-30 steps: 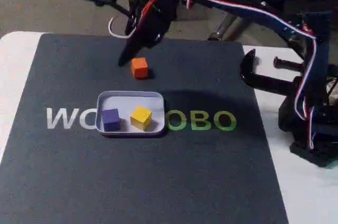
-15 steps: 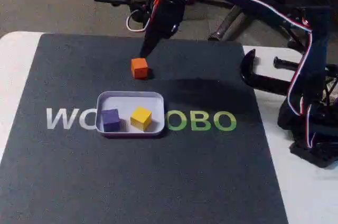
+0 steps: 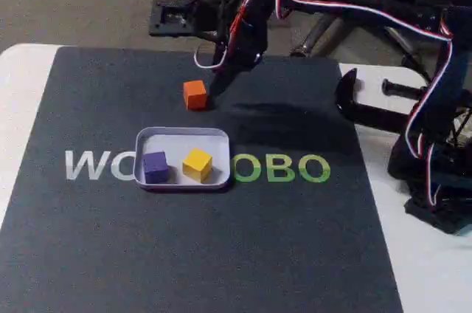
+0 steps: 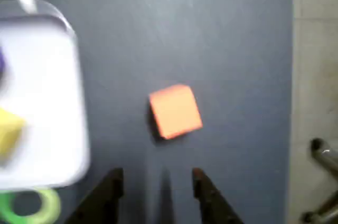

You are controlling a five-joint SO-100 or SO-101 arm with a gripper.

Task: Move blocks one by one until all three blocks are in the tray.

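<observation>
Hand point(image 4: 157, 179) first: its two dark fingers point(image 4: 108, 192) stand apart with nothing between them, and in the wrist view the orange block point(image 4: 175, 111) lies just beyond their tips, not touching. From the fixed view the hand point(image 3: 218, 86) hangs low beside that orange block point(image 3: 195, 94), on its right.

Going down in size, the white surface point(image 3: 22, 99) carries a dark mat point(image 3: 221, 254) printed with pale and green letters. The black arm point(image 3: 354, 3), strung with red, white and blue wires, reaches in from the right. On the mat sits the tray point(image 3: 181, 136), across the lettering, with the orange block apart from its far rim. Inside the tray rest the purple-blue block point(image 3: 155, 167) on the left and the yellow block point(image 3: 197, 164) just beside it on the right, near the front rim.
</observation>
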